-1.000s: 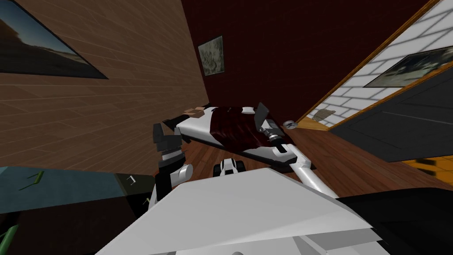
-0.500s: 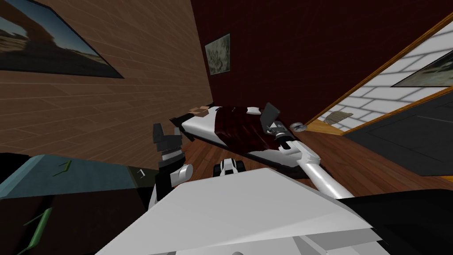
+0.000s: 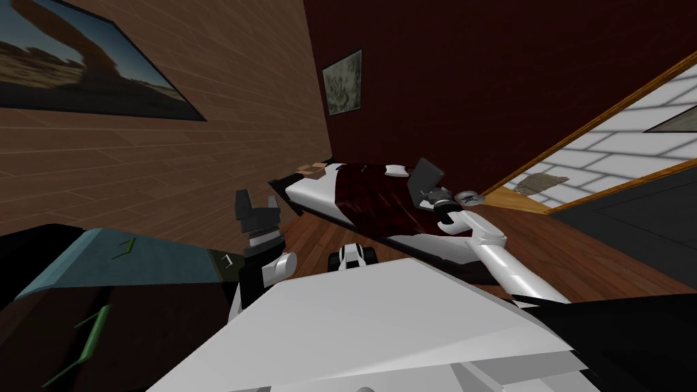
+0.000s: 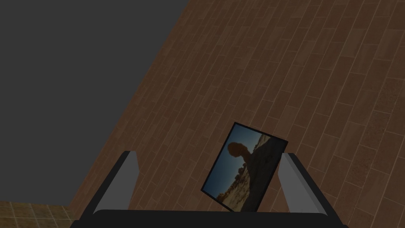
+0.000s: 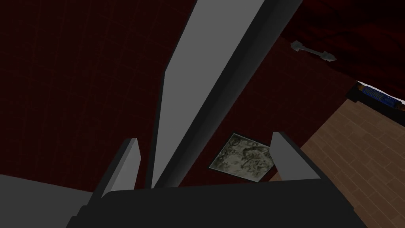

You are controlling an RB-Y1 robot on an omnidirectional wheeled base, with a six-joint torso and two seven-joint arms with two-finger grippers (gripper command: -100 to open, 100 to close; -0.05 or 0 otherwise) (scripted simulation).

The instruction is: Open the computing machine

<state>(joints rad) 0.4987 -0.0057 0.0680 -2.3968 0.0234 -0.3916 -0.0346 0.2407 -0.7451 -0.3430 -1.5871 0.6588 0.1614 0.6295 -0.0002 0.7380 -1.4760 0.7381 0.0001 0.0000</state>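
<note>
Two spread hands: right hand [image 5: 204,137] astride the raised grey laptop lid [image 5: 186,91], left hand [image 4: 208,153] empty.

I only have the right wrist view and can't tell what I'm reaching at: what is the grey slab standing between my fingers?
Observer: The head view shows it is the laptop's lid, raised off a bed with a dark red blanket.
Operator: Where is my hand against it?
Observer: Your right end effector is right at the lid, on the side toward you, with the arm stretched forward.
Operator: And the other arm?
Observer: The left end effector is raised on your left, fingers open, holding nothing.
</note>
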